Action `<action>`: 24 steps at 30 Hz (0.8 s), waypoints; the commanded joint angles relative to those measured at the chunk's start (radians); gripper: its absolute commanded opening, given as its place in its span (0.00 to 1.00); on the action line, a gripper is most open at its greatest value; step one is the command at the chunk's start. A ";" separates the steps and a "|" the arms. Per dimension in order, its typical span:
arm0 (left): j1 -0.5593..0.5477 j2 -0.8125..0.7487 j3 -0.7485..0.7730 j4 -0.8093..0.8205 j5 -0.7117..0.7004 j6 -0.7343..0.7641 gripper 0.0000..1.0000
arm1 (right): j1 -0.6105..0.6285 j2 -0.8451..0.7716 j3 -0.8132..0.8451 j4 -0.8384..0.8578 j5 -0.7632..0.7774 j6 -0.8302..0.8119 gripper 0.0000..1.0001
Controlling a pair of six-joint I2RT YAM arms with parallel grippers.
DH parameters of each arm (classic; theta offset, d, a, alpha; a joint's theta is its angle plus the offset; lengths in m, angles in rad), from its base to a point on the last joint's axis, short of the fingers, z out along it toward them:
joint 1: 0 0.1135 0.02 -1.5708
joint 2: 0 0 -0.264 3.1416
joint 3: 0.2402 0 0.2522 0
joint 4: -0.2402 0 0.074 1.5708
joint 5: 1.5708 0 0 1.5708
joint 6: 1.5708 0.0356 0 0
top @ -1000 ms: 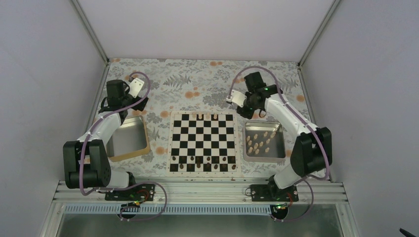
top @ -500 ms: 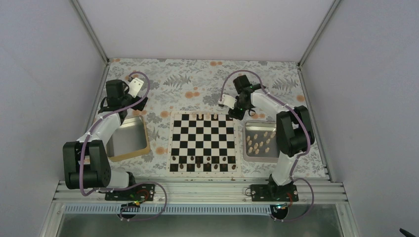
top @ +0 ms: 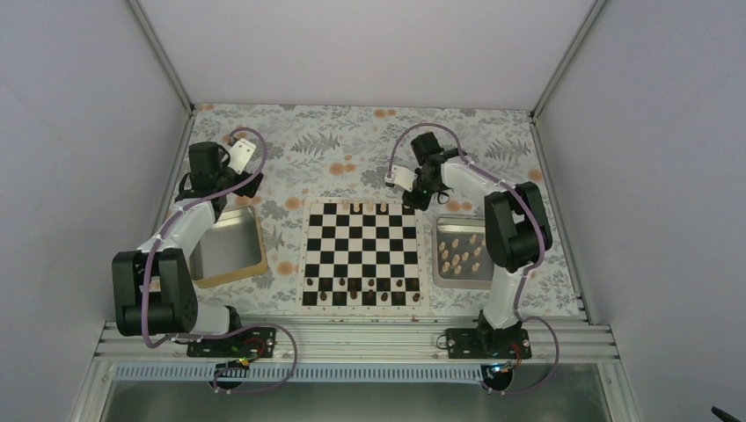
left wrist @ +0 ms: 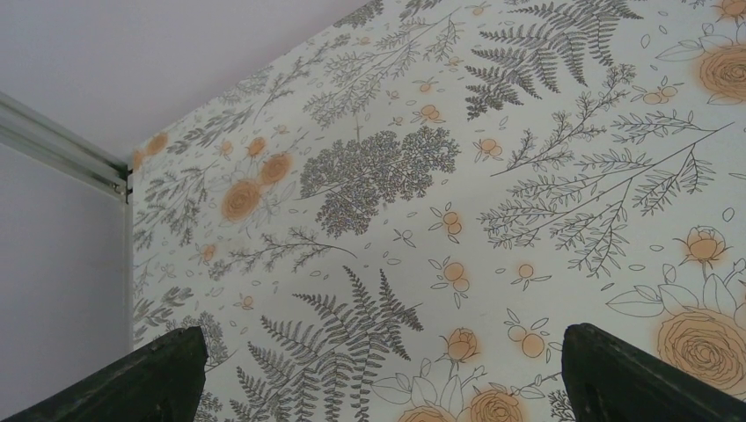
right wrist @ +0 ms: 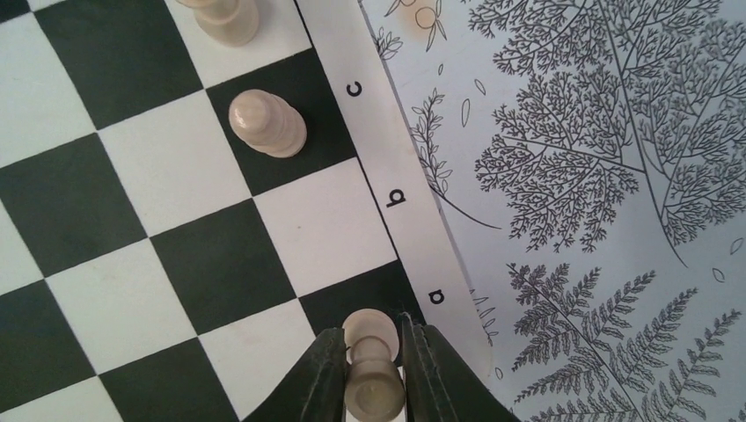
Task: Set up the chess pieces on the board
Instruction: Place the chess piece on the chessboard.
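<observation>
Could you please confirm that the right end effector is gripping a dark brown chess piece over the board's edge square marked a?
Not quite: the chess piece gripped by the right end effector is pale tan, not dark brown, as the right wrist view shows. The rest holds: it is over the board edge square beside the letter a.

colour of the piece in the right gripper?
Pale tan chess piece, clamped in the right gripper. Right wrist view shows it best.
</observation>
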 commanded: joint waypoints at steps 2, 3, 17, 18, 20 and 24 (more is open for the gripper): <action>0.005 0.004 0.014 0.011 0.016 -0.001 1.00 | 0.009 0.041 0.020 0.002 0.008 0.003 0.19; 0.005 0.005 0.014 0.010 0.017 -0.001 1.00 | 0.008 0.042 0.017 0.002 0.011 0.002 0.19; 0.005 0.006 0.014 0.010 0.026 -0.001 1.00 | 0.006 -0.022 0.002 -0.001 0.016 -0.001 0.31; 0.005 0.006 0.014 0.010 0.026 -0.001 1.00 | 0.006 -0.040 -0.003 -0.004 0.021 0.000 0.33; 0.005 0.006 0.015 0.010 0.026 -0.001 1.00 | 0.001 -0.076 -0.014 -0.004 0.033 0.006 0.38; 0.005 -0.003 0.016 0.007 0.026 -0.001 1.00 | -0.022 -0.163 -0.051 -0.038 0.052 0.008 0.42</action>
